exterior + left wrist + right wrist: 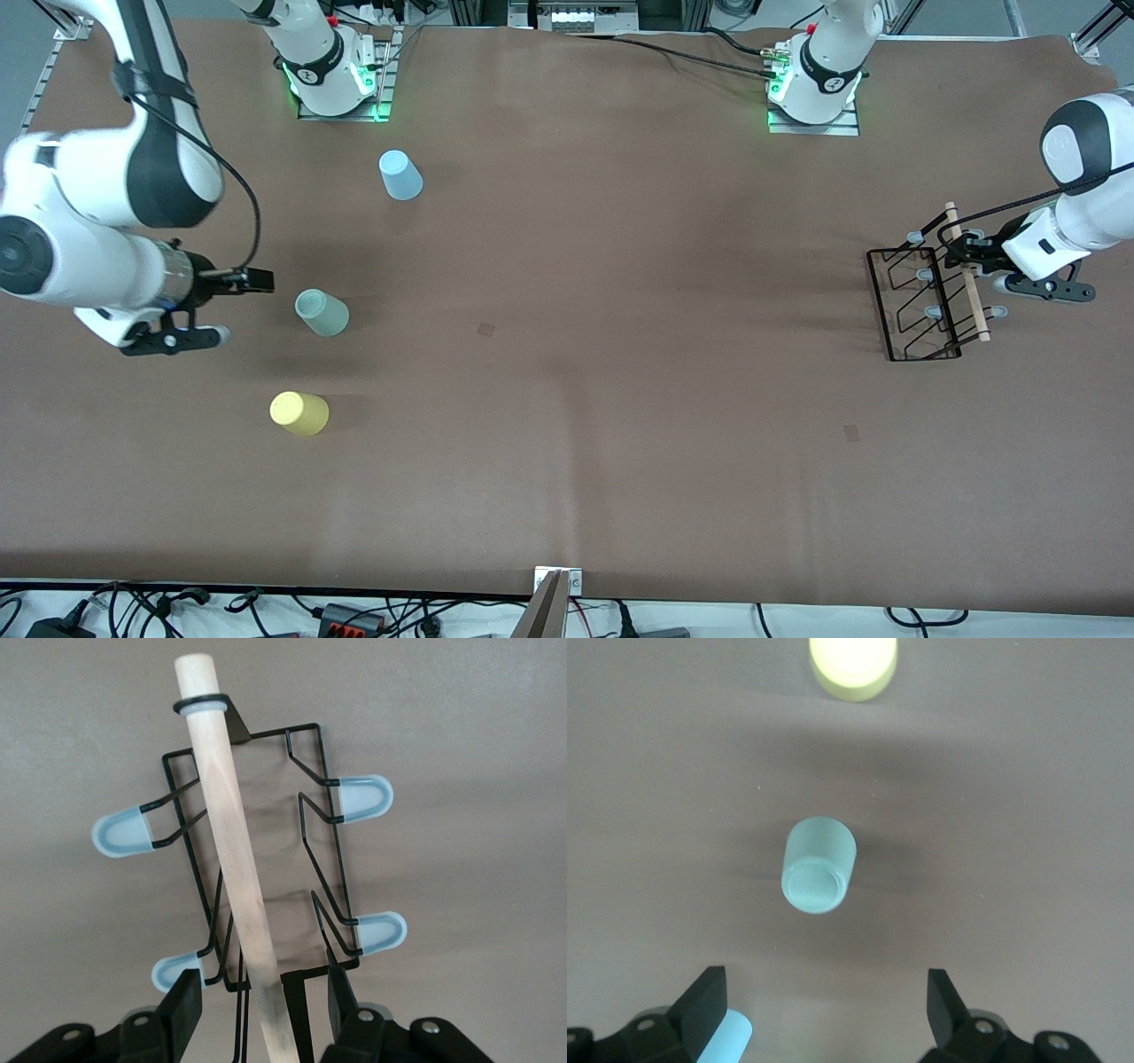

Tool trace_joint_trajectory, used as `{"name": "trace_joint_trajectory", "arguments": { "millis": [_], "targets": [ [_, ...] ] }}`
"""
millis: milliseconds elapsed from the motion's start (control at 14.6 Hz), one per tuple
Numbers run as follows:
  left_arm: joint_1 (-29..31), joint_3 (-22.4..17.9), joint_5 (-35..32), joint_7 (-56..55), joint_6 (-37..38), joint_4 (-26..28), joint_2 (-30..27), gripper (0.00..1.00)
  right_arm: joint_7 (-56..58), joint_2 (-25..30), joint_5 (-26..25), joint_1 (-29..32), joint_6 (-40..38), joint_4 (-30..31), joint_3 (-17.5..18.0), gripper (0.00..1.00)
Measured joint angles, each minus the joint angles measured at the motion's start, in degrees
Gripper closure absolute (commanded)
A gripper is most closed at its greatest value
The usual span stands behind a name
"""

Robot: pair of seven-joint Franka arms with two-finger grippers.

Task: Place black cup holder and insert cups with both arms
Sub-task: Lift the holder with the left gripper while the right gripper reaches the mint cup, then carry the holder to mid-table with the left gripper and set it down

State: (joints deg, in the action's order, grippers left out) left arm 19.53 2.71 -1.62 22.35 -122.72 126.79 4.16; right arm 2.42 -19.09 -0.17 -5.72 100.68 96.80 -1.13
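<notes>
While the black cup holder (926, 301) stands on the desk (585, 354) at the left arm's end, the left gripper (257, 1001) has its jaws spread either side of the holder's one wooden rod (232, 859); contact unclear. Four pale prong tips show from the left wrist. Three cups, all upside down, apart, at the right arm's end: blue (400, 175), mint (322, 312), yellow (299, 413). Right gripper (824, 1005) above the desk beside the mint cup (819, 865), jaws spread, holding nothing.

High front overview; two close wrist views.
</notes>
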Motion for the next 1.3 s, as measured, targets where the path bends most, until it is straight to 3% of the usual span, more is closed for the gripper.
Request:
{"name": "trace_joint_trajectory", "arguments": {
  "millis": [206, 480, 617, 892, 1303],
  "targets": [
    [0.01, 0.0, 0.0, -2.04, -0.01, 0.12, 0.06, 0.57, -1.01, -1.72, 0.26, -1.5, 5.51, 1.03, 0.04, 0.0],
    [0.02, 0.0, 0.0, -3.36, -0.01, 0.21, 0.08, 0.68, -5.69, -1.38, 0.26, -3.29, 13.4, 6.75, 0.05, 0.0],
    [0.03, 0.0, 0.0, -3.8, -0.01, 0.25, 0.08, 0.83, -6.04, -1.17, 0.26, -3.24, 17.52, 10.29, -0.2, 0.0],
    [0.03, 0.12, 0.0, -4.37, -0.01, 0.25, 0.06, 0.99, -7.32, -0.63, 0.28, -3.21, 26.45, 17.66, -0.41, 0.0],
    [0.01, 0.34, 0.0, -5.92, 1.1, 0.02, 0.12, 0.99, -7.73, -0.56, 4.99, -2.85, 33.09, 23.42, -0.47, 0.0]
  ]
}}
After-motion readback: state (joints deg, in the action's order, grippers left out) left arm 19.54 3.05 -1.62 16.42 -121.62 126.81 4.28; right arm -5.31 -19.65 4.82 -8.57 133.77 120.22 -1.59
